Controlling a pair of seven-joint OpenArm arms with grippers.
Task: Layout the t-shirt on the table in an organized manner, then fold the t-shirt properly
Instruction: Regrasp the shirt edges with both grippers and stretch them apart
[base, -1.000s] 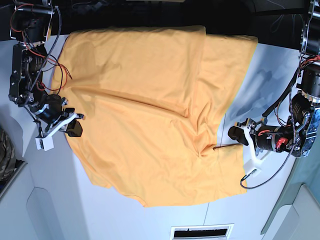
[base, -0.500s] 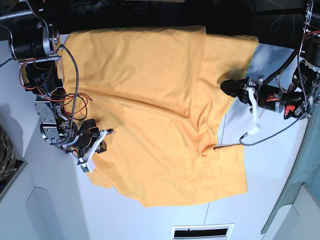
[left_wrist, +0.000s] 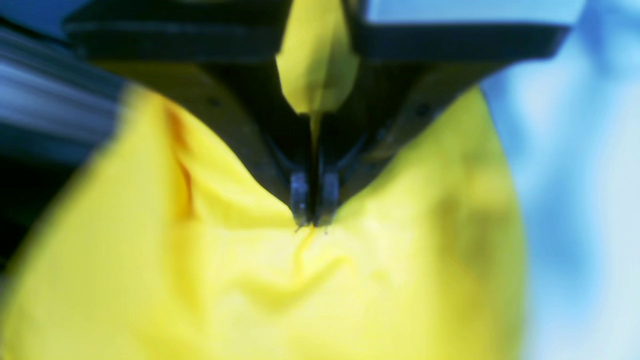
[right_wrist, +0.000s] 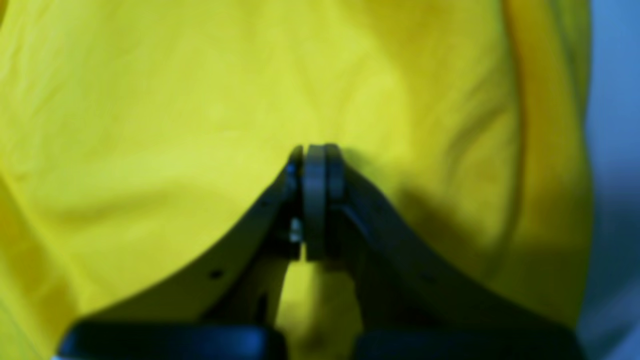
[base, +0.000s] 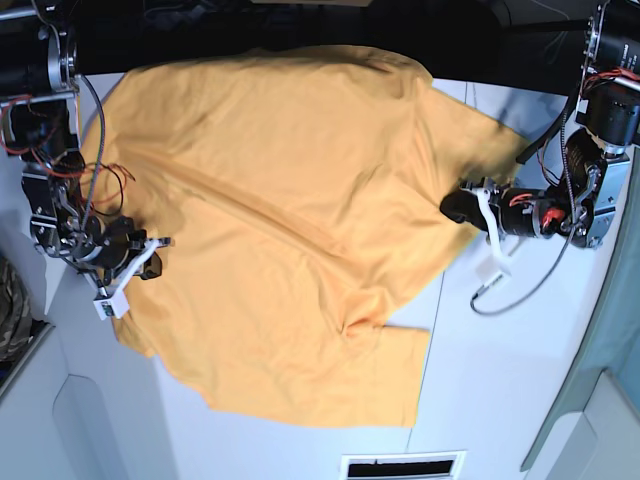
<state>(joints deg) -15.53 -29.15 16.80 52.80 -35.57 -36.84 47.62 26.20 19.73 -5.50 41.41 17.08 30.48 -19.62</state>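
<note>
Now both arms work at the opposite side edges of the t-shirt (base: 280, 210), and the step in hand seems to be the spreading of it flat on the table (base: 500, 380).

To do this well, I think the two arms should pull apart evenly and low over the table, so the cloth stretches without sliding to one side. The pull should stop when the long diagonal wrinkles go away.

On the near side, the hem lies slanted and a small flap sticks out at the near right corner. At the left edge, the right gripper (base: 150, 268) has its jaws closed flat together. From its wrist view, cloth fills the background, but I cannot tell if any cloth is between the jaws. At the right edge, the left gripper (base: 458, 207) is narrow and pinches a fold of the cloth; a thin ridge of fabric runs up between its fingertips (left_wrist: 299, 192).

Farther away, the shirt is orange-yellow, covers the middle of the table, and its far edge reaches the dark back border.
</note>
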